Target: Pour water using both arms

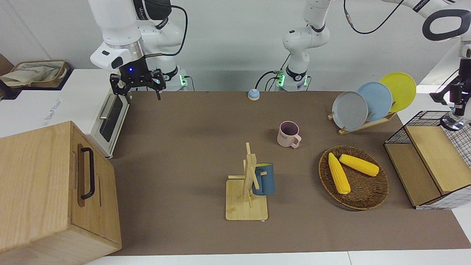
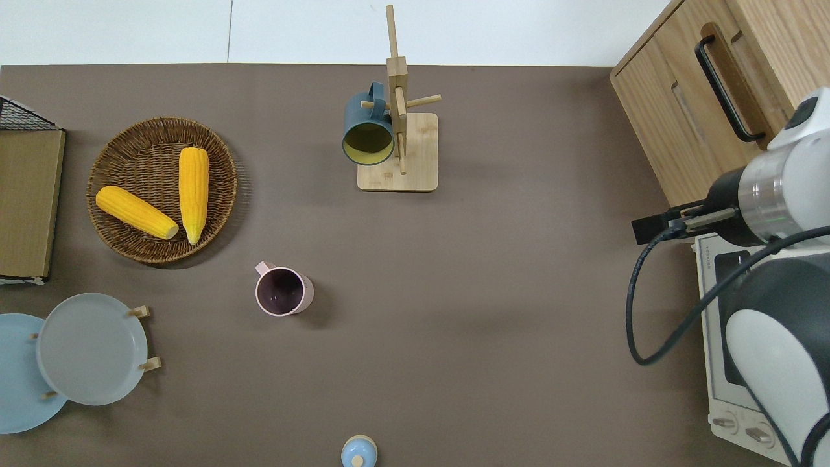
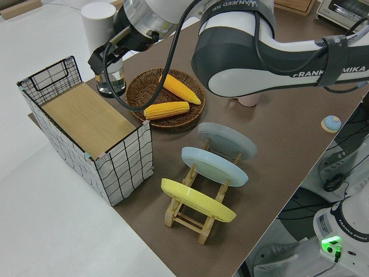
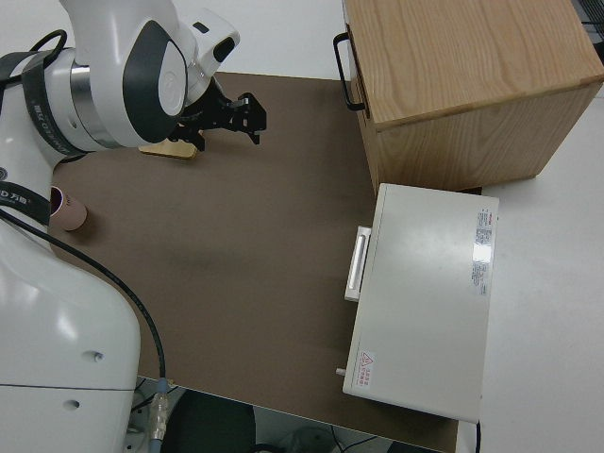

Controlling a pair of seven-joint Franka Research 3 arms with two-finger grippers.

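From the front, the pink mug (image 1: 288,134) is standing mid-table, with a mug tree (image 1: 247,191) carrying a blue mug (image 1: 264,179) at its seven o'clock, a wicker tray (image 1: 362,193) of two corn cobs (image 1: 338,173) at its four o'clock, and racked plates (image 1: 349,110) at its two o'clock. At three o'clock of this view the left gripper (image 1: 457,96) is hanging at the frame's edge over a wire basket (image 1: 460,145), and only the shiny base of its white vessel (image 1: 455,124) is showing. The right gripper (image 1: 139,85) is parked, fingers spread apart and holding nothing. From overhead, the mug (image 2: 284,292) is sitting at five o'clock of the tray (image 2: 130,136); the left gripper is falling outside this frame. From the left side, the gripper (image 3: 108,55) is clamping the upright vessel (image 3: 99,20), whose base is hanging at ten o'clock of the tray (image 3: 138,92), beside the basket (image 3: 124,167). From the right side, the open gripper (image 4: 226,118) is hanging well apart from a toaster oven (image 4: 425,302).
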